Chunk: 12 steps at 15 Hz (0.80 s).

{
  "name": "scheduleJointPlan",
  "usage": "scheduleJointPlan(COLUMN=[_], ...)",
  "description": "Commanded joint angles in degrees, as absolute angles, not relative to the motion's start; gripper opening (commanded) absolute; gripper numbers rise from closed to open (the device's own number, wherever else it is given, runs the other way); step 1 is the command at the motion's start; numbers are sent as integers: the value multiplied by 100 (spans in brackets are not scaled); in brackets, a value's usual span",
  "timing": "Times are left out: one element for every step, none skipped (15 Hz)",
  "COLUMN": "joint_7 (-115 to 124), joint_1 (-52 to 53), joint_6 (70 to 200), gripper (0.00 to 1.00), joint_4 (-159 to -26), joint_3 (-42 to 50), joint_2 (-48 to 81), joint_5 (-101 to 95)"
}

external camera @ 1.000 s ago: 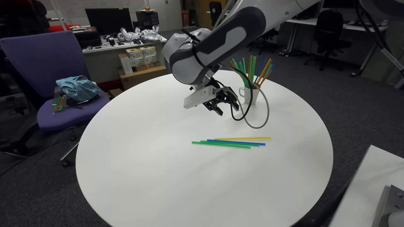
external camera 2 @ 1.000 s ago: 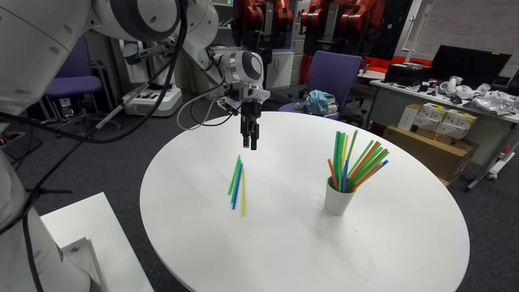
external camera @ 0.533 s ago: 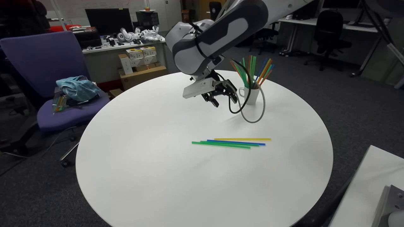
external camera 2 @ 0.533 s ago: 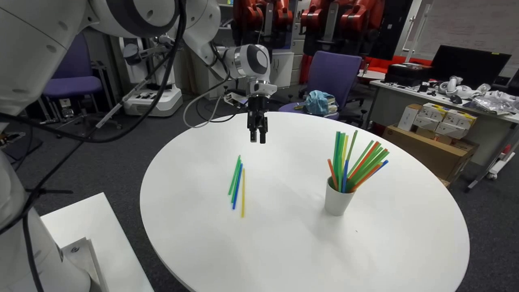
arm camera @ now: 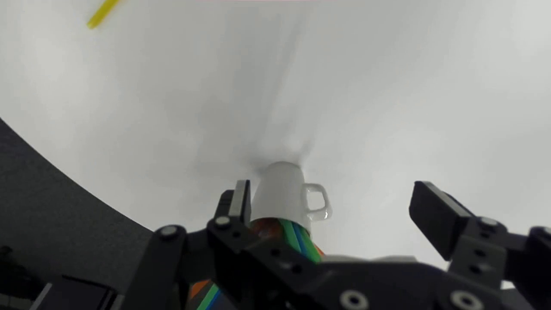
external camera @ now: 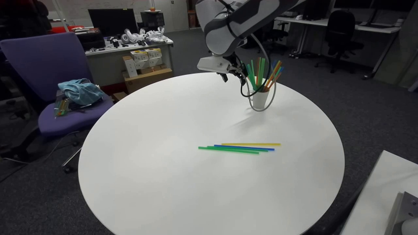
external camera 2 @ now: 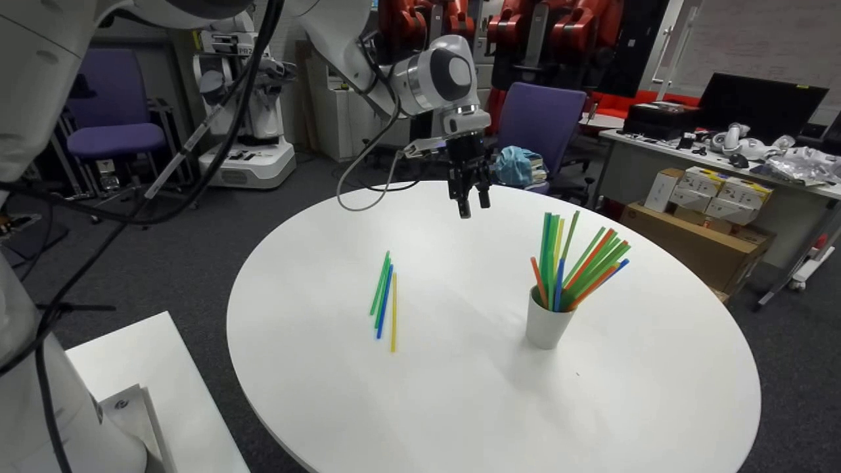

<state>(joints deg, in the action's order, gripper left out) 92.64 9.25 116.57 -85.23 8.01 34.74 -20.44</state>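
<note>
1. In both exterior views we see the gripper (external camera 2: 474,205) higher and farther from the loose straws (external camera 2: 385,302) than a second ago.
2. We find its fingers (external camera 2: 464,207) wider apart.
3. We see the arm (external camera: 225,36) raised along with it.
4. In an exterior view we see the gray cable (external camera: 259,111) hang higher, its loop's bottom now level with the mug's (external camera: 260,100) base.
5. Behind, we see more of the white robot (external camera 2: 269,115) uncovered.

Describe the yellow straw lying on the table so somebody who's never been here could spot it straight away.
On the big round white table stands a white mug packed with coloured straws. Away from the mug, four loose straws lie in a small cluster. The yellow straw is the one nearest the mug, set apart by colour from two green straws and a blue straw.
</note>
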Motion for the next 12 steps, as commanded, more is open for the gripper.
scheduleJointPlan(joint_7=[9779,9895,9992,10143,10227,10303,10338,10357,10335,10307,10271,10269], joint_1=[645,568,494,455,435,431,419,432,421,418,397,390], joint_6=[12584,12841,13125,13429,13659,13835,13990,14073,14164,14215,14260,14269], gripper=[100,100,100,100,100,100,100,100,100,100,100,100], joint_4=[-9476,-9642,-9814,-9982,-10141,-10280,-10430,-10587,-10726,-10870,-11016,-11119], joint_3=[920,954,987,1042,1111,1179,1236,1305,1347,1394,1426,1467], joint_2=[2779,2698,2599,2516,2429,2350,2263,2148,2037,1911,1763,1651], joint_5=[-1795,-1710,-1636,-1618,-1654,-1703,-1750,-1811,-1822,-1852,-1859,-1895])
